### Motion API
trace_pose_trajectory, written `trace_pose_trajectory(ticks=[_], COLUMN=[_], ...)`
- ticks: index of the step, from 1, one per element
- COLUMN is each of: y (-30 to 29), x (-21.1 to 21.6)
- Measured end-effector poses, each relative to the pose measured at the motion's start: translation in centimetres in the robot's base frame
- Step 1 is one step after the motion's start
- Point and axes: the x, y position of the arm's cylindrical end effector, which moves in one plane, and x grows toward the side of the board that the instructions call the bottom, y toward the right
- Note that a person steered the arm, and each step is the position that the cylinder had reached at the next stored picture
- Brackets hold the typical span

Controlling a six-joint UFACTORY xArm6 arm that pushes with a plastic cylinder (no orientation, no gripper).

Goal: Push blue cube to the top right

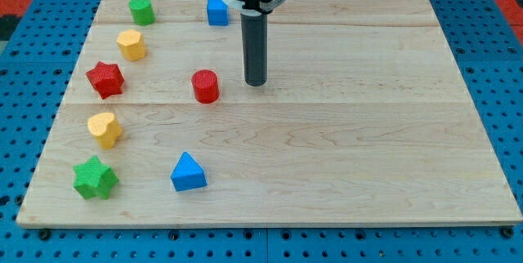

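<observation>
The blue cube (217, 11) sits near the view's top edge of the wooden board (368, 132), left of centre. My tip (256, 82) rests on the board below and to the right of the blue cube, apart from it. The rod rises from the tip to the arm at the view's top. A red cylinder (205, 86) stands just left of my tip, with a small gap between them.
A green cylinder (141, 10) and a yellow hexagonal block (131, 44) lie at the upper left. A red star (105, 79), a yellow heart (105, 129) and a green star (96, 178) run down the left side. A blue triangular block (188, 172) lies at the lower left.
</observation>
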Motion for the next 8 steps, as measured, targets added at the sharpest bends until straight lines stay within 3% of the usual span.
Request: trace_pose_trajectory(ticks=[3,5,6,7,8], y=[0.7,4.7,4.8,1.9,-5.8], x=[-1.0,-2.0,-6.0,-9.4,-11.0])
